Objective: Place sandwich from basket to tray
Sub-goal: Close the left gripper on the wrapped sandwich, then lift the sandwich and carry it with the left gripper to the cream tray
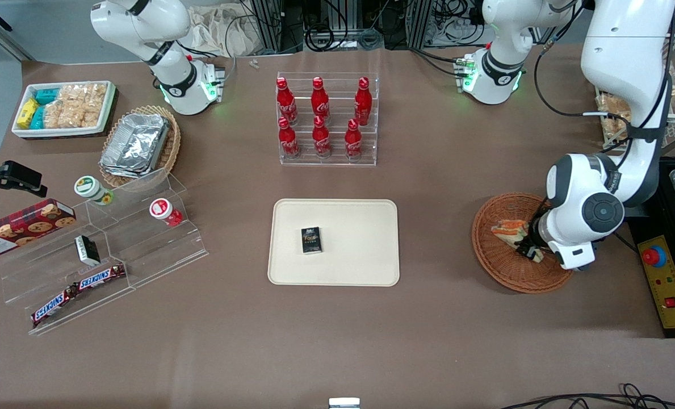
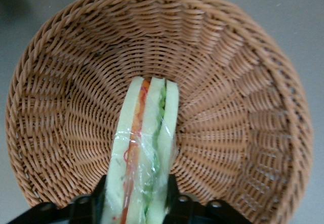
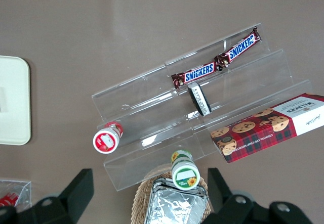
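Observation:
The sandwich (image 2: pixel 144 153) is a wrapped wedge of pale bread with red, orange and green layers. It sits in the reddish-brown woven basket (image 2: pixel 61 107), its tip toward the basket's middle. My left gripper (image 2: pixel 136 204) is shut on the sandwich, one black finger pressed against each bread face. In the front view the gripper (image 1: pixel 533 245) is low inside the basket (image 1: pixel 499 272) at the working arm's end of the table, with the sandwich (image 1: pixel 508 229) partly hidden by the wrist. The cream tray (image 1: pixel 360 250) lies at the table's middle.
A small black box (image 1: pixel 311 240) lies on the tray. A clear rack of red bottles (image 1: pixel 326 119) stands farther from the front camera than the tray. Toward the parked arm's end are clear tiered shelves (image 1: pixel 110 250) with snacks and a tan basket of foil containers (image 1: pixel 138 146).

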`<state>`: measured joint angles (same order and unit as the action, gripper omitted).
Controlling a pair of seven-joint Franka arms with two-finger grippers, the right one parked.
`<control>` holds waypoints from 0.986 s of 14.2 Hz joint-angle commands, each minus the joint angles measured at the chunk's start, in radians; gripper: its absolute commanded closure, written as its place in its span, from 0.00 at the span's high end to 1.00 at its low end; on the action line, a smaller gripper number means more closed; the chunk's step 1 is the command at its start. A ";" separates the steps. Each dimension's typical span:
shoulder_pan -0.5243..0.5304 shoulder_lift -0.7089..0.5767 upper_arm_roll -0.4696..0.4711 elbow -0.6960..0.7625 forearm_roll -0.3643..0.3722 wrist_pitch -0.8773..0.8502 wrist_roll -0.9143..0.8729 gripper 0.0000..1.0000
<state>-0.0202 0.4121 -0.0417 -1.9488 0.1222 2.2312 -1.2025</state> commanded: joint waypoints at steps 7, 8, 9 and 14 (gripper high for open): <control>-0.004 0.017 -0.139 0.413 -0.061 -0.403 0.118 0.00; -0.004 0.022 -0.195 0.427 -0.055 -0.392 0.124 0.00; -0.007 0.037 -0.249 0.436 -0.046 -0.389 0.123 0.00; -0.037 0.186 -0.507 0.449 0.121 -0.383 0.214 0.00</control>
<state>-0.0458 0.4895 -0.4637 -1.5475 0.1622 1.8597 -1.0433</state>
